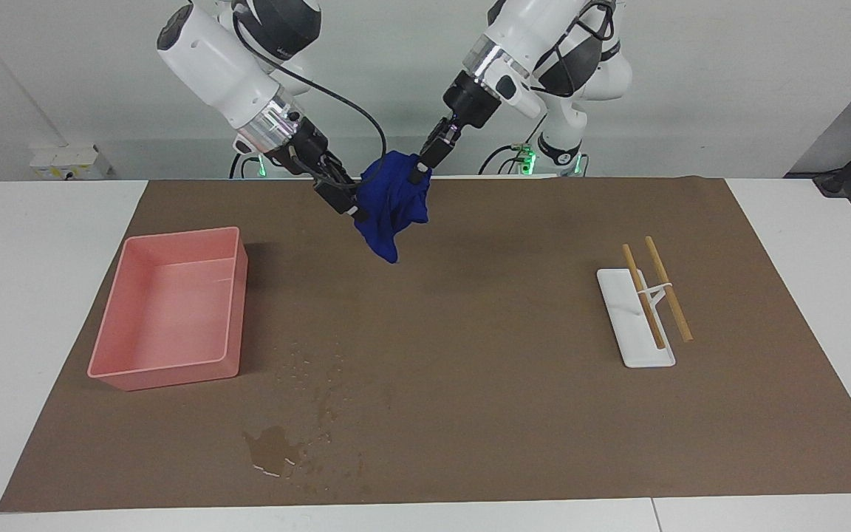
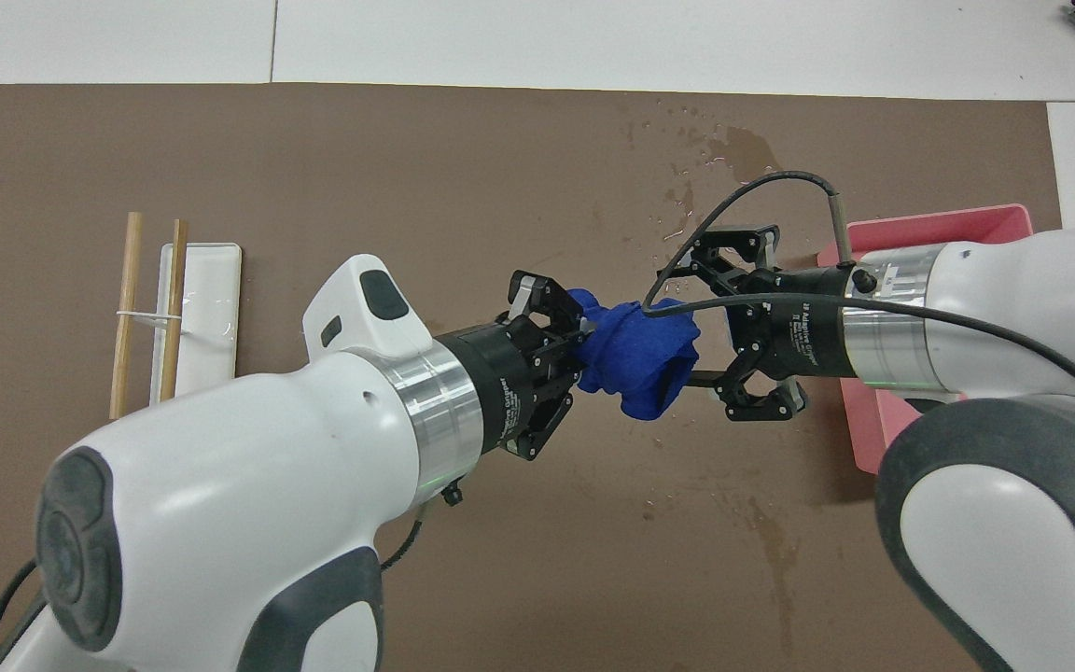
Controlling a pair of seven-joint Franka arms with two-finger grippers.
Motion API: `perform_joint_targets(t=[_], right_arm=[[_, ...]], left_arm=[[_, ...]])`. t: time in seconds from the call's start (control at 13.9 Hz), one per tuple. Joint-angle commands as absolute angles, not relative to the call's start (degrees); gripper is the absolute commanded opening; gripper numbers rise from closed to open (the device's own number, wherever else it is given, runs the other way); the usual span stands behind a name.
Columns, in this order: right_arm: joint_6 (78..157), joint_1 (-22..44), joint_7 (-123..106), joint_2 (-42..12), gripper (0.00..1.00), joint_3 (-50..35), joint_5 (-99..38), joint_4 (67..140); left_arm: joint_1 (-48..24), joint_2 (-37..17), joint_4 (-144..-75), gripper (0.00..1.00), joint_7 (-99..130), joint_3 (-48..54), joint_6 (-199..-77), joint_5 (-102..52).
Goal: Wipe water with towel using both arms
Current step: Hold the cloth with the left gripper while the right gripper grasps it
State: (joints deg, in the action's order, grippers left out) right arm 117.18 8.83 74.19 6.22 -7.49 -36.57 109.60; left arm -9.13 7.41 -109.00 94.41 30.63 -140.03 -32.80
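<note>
While the left gripper (image 2: pixel 582 338) pinches the bunched navy-blue soft towel (image 2: pixel 642 358) aloft, the right gripper (image 2: pixel 701 322) straddles its hanging folds, fingers spread wide.

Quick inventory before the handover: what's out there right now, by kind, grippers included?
Towels: 1, towel, held up over the mat
Puddles: 1, water
Trays: 1, pink tray
Racks: 1, white rack with 2 wooden sticks
Mats: 1, brown mat
Grippers: 2, left gripper shut on the towel, right gripper open at the towel
Total: 7
</note>
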Motion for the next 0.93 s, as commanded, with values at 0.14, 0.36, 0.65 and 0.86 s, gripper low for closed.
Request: perform_joint_targets(t=[0.14, 0.36, 0.65, 0.86], right_arm=[[118.56, 11.6, 76.55, 6.94, 1.0, -7.38, -37.97, 110.57], [118.48, 11.6, 73.23, 7.03, 0.57, -7.38, -37.79, 110.57], [117.6, 11.6, 71.72, 6.94, 0.0, -7.38, -37.79, 110.48], [117.34, 11.51, 71.37, 6.94, 0.0, -7.38, -37.79, 110.48]], left_arm=[[-12.03, 8.0, -111.35, 0.0, 97.99, 29.88, -147.64, -34.1], [-13.27, 7.91, -112.76, 0.0, 100.45, 29.88, -152.05, -34.1], [-13.45, 7.91, -113.03, 0.0, 100.72, 29.88, -151.87, -34.01], [-13.45, 8.0, -113.03, 0.0, 100.72, 29.88, -151.44, -34.1]])
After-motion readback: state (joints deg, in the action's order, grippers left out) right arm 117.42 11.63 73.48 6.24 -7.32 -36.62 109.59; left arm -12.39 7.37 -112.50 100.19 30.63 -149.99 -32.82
